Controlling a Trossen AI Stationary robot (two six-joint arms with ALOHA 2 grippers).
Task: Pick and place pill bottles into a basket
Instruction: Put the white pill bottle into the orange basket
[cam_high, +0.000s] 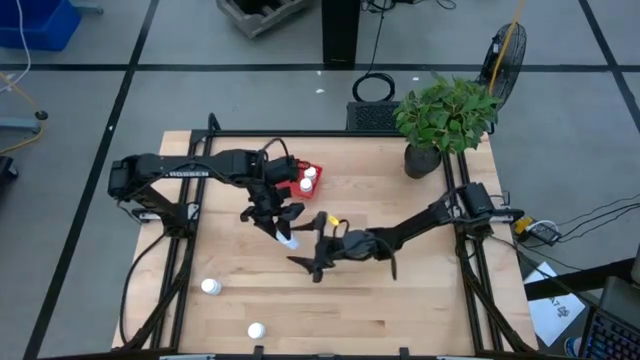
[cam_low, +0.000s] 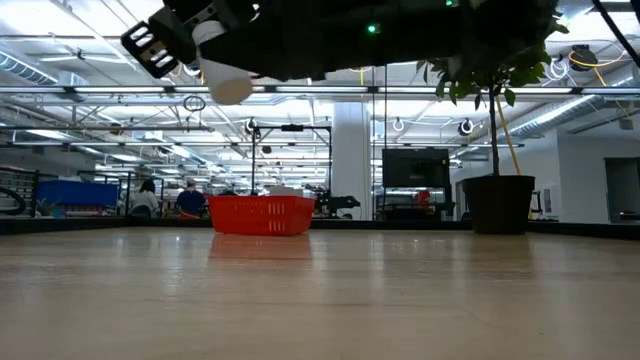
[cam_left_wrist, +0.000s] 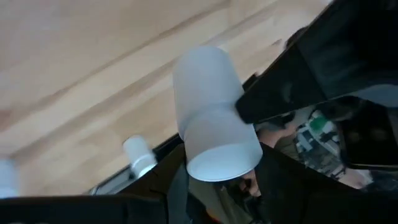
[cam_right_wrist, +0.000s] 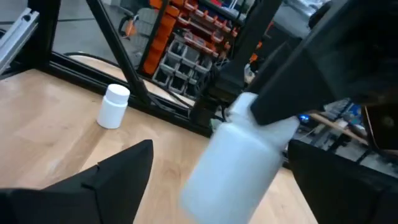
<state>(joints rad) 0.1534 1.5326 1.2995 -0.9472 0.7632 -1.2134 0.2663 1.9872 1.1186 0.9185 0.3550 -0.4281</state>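
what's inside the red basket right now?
From above, two white pill bottles stand in the red basket at its right side. The left arm covers the basket's left part, so anything lying there is hidden.

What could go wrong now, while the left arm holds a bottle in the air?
1. The left gripper holds the pill bottle high above the table; if it slips, it may roll away.
2. The right gripper, jaws open, is very near and could knock the bottle.
3. The basket is small, with two bottles inside; a release off-centre may miss.
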